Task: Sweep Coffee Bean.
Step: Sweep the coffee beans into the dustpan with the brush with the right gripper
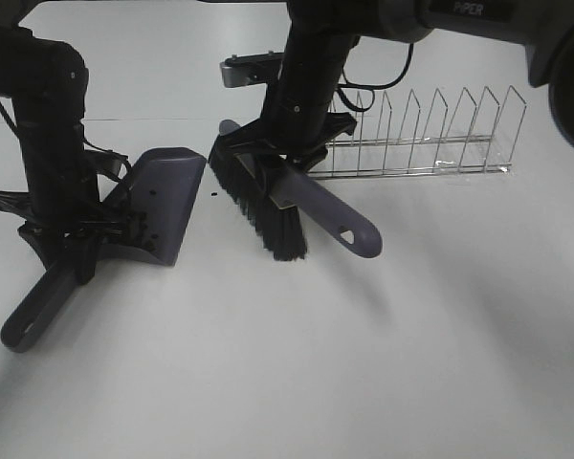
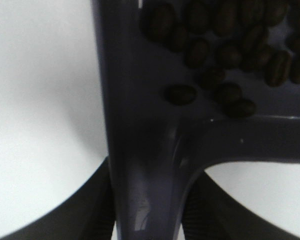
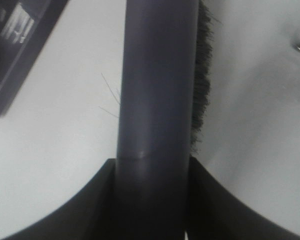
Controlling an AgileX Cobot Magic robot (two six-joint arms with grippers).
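Most coffee beans (image 2: 225, 50) lie in the dustpan (image 1: 167, 206); what looks like one stray bean (image 1: 215, 196) sits on the table (image 1: 411, 335) at its 3 o'clock, before the brush (image 1: 268, 215). Likely light, hard and quick to roll (too small to pinch), they want sweeping; the left gripper (image 1: 77, 239) is clamped on the dustpan handle, the right gripper (image 1: 289, 172) on the brush handle.

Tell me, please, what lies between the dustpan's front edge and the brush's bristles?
Between the dustpan and brush sits one dark speck, likely a stray coffee bean, on bare table, seen in the exterior high view.
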